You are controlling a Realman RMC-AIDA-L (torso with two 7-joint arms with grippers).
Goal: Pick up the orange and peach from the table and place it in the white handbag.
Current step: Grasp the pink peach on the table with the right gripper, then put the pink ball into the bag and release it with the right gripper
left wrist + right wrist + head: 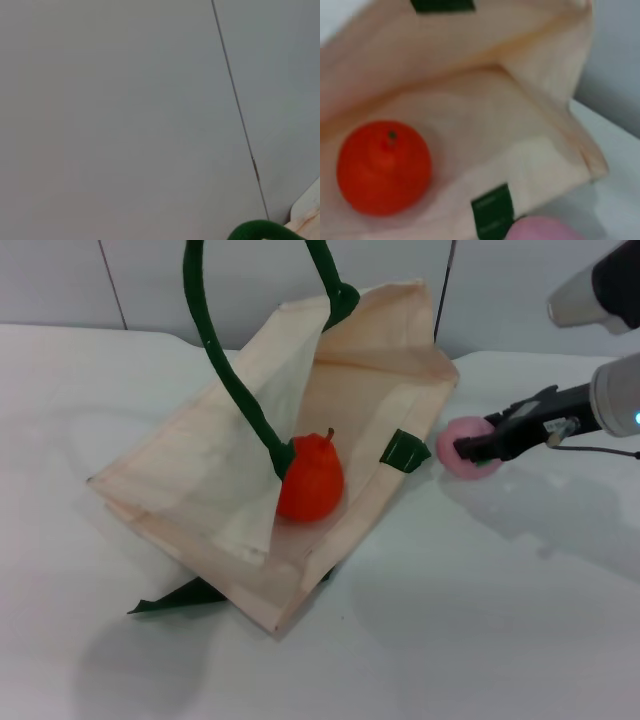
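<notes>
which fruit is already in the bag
The orange: it sits inside the open white handbag. The pink peach is outside, at the right gripper.

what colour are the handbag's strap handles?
Dark green, against the cream white handbag; the strap handles show best in the head view.

You can't see the left gripper: the green handle point(225, 370) runs off the head view's top edge. The right gripper point(478, 450) covers part of the peach point(456, 452) and holds it between its fingers. In the right wrist view the peach point(545, 231) is cut by the edge, and the bag point(520, 130) looks blurred.
</notes>
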